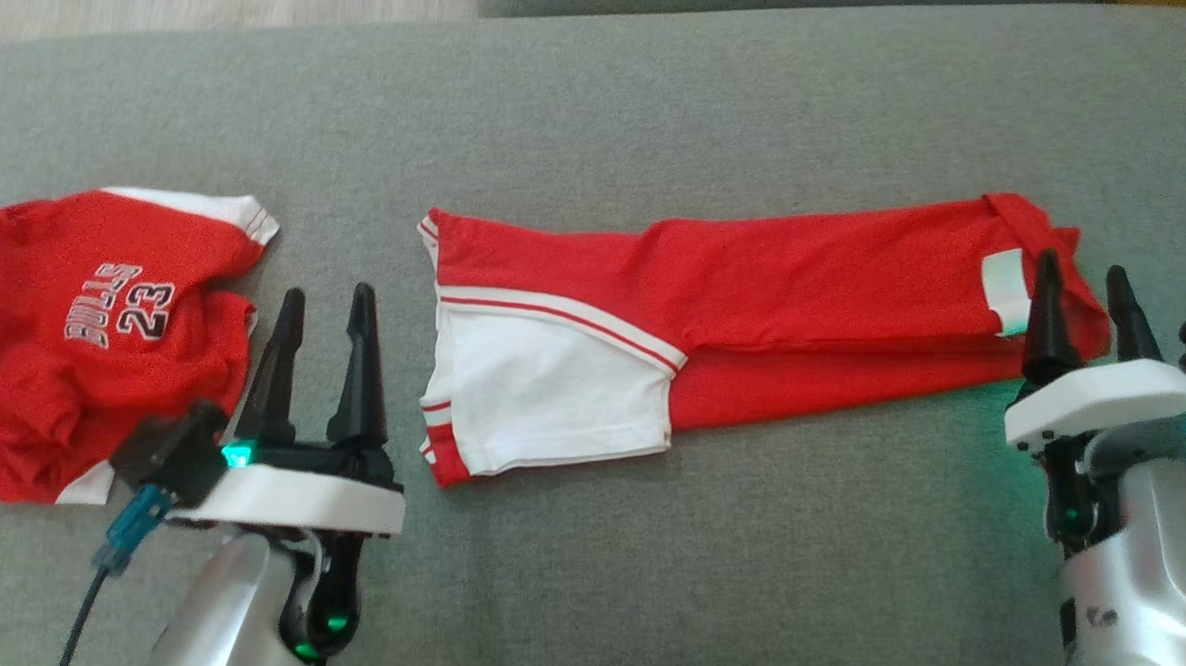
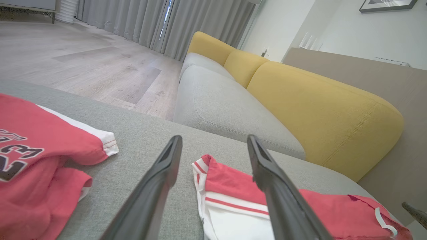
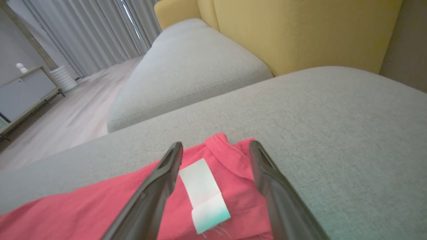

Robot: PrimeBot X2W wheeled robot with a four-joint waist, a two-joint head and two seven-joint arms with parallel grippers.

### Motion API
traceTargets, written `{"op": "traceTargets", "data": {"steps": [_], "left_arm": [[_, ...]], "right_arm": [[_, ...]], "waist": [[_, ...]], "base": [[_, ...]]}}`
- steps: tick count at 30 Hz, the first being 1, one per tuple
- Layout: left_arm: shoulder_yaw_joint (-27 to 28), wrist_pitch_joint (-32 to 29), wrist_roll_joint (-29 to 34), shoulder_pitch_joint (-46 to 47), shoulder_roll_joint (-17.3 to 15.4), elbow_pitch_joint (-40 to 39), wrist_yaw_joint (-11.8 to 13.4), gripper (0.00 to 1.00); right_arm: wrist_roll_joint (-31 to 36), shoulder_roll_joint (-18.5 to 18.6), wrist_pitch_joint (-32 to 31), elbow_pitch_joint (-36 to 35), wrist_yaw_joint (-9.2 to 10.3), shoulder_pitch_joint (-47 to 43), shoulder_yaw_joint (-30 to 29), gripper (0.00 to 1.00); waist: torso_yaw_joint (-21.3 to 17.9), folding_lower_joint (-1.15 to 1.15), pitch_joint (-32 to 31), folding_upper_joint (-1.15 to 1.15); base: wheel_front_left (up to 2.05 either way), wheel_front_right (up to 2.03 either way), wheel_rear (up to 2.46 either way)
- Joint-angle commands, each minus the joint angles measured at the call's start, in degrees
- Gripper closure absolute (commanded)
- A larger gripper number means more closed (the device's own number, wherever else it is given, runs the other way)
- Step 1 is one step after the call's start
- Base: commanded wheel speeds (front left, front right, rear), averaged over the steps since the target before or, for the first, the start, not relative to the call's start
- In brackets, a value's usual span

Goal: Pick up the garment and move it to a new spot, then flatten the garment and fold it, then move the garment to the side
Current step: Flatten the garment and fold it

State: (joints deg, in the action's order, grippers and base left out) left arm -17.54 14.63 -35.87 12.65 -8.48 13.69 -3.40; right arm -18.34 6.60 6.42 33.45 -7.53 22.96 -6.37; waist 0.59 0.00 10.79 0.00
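Your left gripper point(image 1: 327, 293) and right gripper point(image 1: 1083, 262) stand spread and empty at either end of the flat red-and-white shirt on the grey upholstered cushion point(image 1: 742, 580).

Red garment point(image 1: 805, 282) at frame centre with a white panel and red-and-white stripes, white label point(image 1: 1004, 281), red shirt point(image 1: 31, 369) at left with white trim and lettering, grey cushion point(image 1: 663, 96), yellow backrest point(image 2: 317, 110)
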Motion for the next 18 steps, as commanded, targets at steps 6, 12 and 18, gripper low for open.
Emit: {"op": "traceTargets", "data": {"steps": [6,12,18], "left_arm": [[2.47,0.37,2.06,4.25,1.26,0.42,-1.99,0.00],[3.23,0.37,2.73,4.65,1.90,1.63,-2.83,0.00],[3.84,0.37,3.26,5.09,2.48,2.26,-3.31,0.00]], "right_arm": [[9.78,-2.68,-2.61,8.10,0.04,7.48,-12.52,0.00],[16.28,-3.60,-5.47,13.38,0.04,9.85,-20.99,0.00],[14.42,-3.70,-6.54,20.49,0.04,12.47,-19.11,0.00]], "waist": [[2.20,0.00,2.45,0.00],[2.74,0.00,3.30,0.00],[2.31,0.00,3.65,0.00]], "base": [[0.00,0.00,0.00],[0.00,0.00,0.00],[0.00,0.00,0.00]]}}
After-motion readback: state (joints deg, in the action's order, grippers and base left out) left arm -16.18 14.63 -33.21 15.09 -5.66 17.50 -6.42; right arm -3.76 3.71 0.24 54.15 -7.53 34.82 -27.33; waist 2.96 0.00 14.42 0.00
